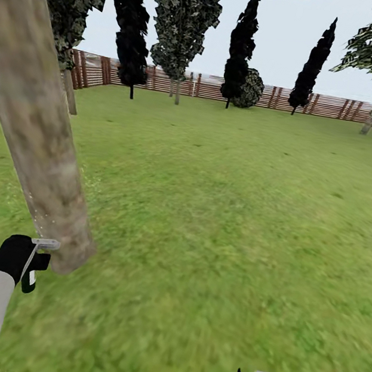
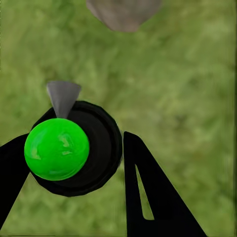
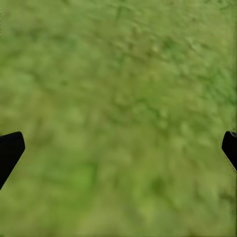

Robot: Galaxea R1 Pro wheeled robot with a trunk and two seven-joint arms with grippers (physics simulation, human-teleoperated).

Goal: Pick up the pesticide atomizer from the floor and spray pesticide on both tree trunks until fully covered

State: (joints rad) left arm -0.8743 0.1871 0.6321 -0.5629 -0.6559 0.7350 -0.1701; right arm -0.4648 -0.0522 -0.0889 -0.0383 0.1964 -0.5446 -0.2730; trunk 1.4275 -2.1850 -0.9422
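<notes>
Gripping the pesticide atomizer point(image 2: 66, 148) between both fingers, left gripper point(image 2: 74, 173) beside the tree trunk point(image 1: 37, 119) base, grey nozzle point(image 2: 63, 96) toward it | right gripper point(image 3: 118, 148) jaws spread wide, nothing between, over lawn point(image 1: 223, 216) | beyond: dark trees point(image 1: 241, 44), round bush point(image 1: 251, 88), slatted fence point(image 1: 326, 105) | trunk blocks left foreground.

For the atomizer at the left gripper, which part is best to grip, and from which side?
Grip the atomizer by its round black body, one finger on each flank, coming from the side opposite the grey nozzle. That leaves the nozzle free to face the trunk and avoids the smooth green ball. The left gripper seems to hold it so.
</notes>
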